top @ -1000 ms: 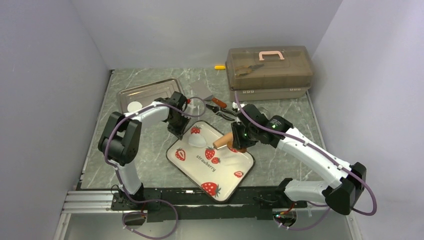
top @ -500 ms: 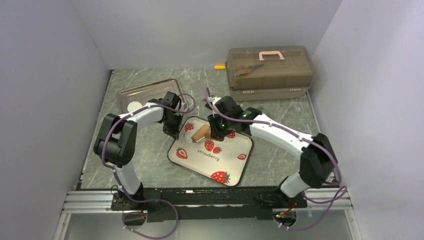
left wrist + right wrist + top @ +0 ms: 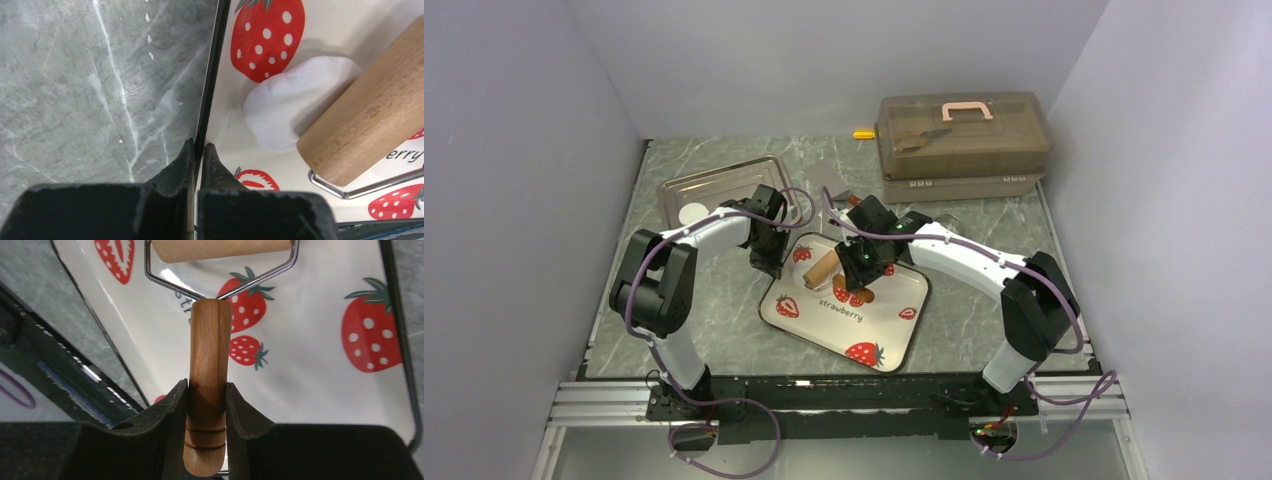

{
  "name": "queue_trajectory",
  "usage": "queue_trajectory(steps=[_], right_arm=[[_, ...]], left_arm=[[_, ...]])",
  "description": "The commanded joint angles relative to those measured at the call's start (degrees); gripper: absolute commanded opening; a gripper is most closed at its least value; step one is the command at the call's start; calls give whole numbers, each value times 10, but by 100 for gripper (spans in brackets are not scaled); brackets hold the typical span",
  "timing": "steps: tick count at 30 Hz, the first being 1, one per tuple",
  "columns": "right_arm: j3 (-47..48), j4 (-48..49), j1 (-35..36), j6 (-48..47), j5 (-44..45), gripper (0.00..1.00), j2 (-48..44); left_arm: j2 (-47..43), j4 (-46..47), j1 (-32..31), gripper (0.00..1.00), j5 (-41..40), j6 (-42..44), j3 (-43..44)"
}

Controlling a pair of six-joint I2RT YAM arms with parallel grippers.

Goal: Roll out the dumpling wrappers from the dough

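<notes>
Marble tabletop (image 3: 724,320); toolbox (image 3: 964,135) behind; left gripper (image 3: 198,145) pinches plate rim (image 3: 212,85), right gripper (image 3: 207,390) clamps roller (image 3: 210,340).

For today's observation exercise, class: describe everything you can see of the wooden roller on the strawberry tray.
The roller has a pale wooden drum carried on a bent metal wire yoke, which joins a darker turned wooden handle with grooves near its end. The right gripper is shut on the handle. The drum lies slantwise across the tray, one end resting on the white dough.
</notes>
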Motion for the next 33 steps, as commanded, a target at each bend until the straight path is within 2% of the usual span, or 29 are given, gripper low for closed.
queue_trajectory(steps=[1, 6, 11, 27, 33], right_arm=[[75, -27, -4, 41, -103, 0, 21], [103, -54, -12, 70, -115, 0, -2], [107, -39, -15, 91, -112, 0, -21], [108, 34, 14, 51, -33, 0, -22], [-2, 35, 9, 36, 20, 0, -50]], left_arm=[[-22, 23, 2, 0, -62, -16, -9], [-30, 34, 2, 0, -52, -15, -21], [-27, 32, 2, 0, -52, -14, -18], [-26, 40, 2, 0, -48, -10, -27], [-29, 42, 2, 0, -36, 2, -23]])
